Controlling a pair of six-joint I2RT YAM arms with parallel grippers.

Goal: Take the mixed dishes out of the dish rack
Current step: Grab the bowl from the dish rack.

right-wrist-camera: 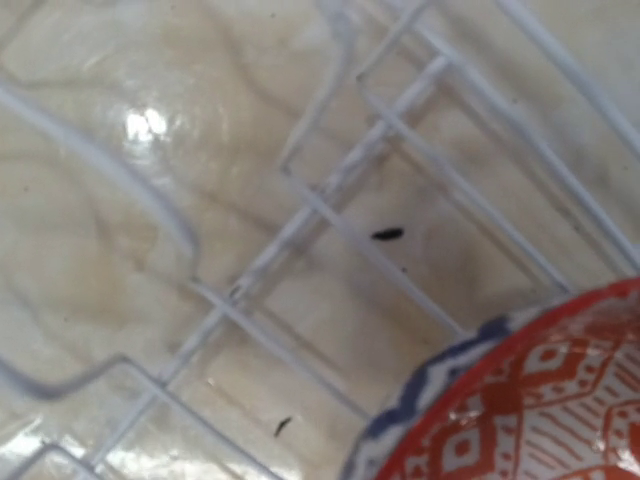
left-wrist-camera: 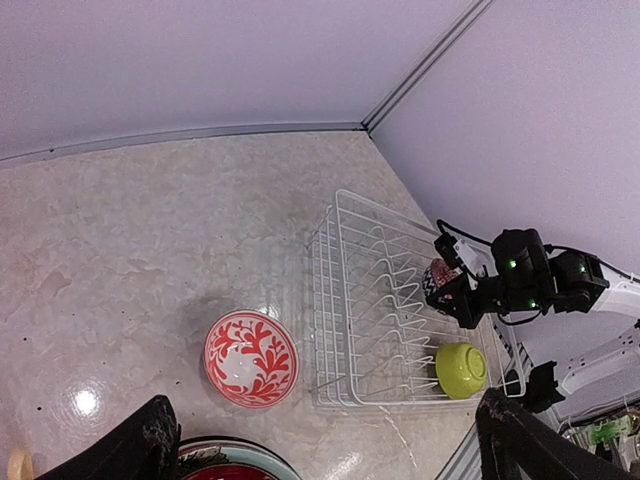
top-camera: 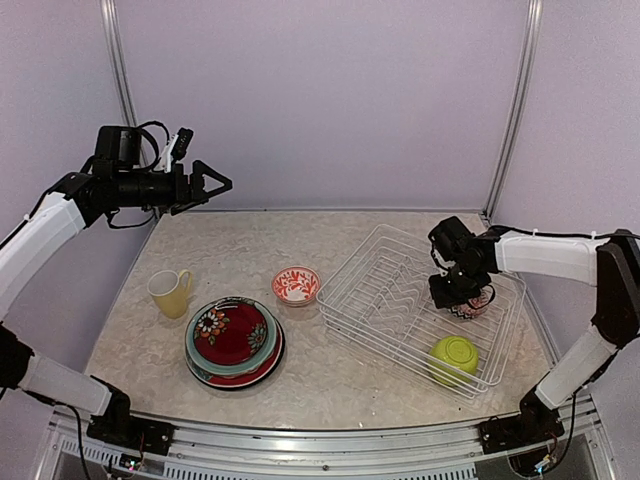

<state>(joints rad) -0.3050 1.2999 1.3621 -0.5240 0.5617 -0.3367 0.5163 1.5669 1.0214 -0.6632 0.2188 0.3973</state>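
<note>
The white wire dish rack sits at the right of the table. Inside it, a lime green bowl lies upside down at the near corner. A bowl with a red pattern and a blue-edged rim stands at the rack's right side. My right gripper is down in the rack, shut on that bowl's rim; its fingers do not show in the right wrist view. My left gripper hangs open and empty, high above the table's back left.
On the table left of the rack stand a red-and-white bowl, a pale yellow mug and a stack of floral plates. Walls close in the back and both sides.
</note>
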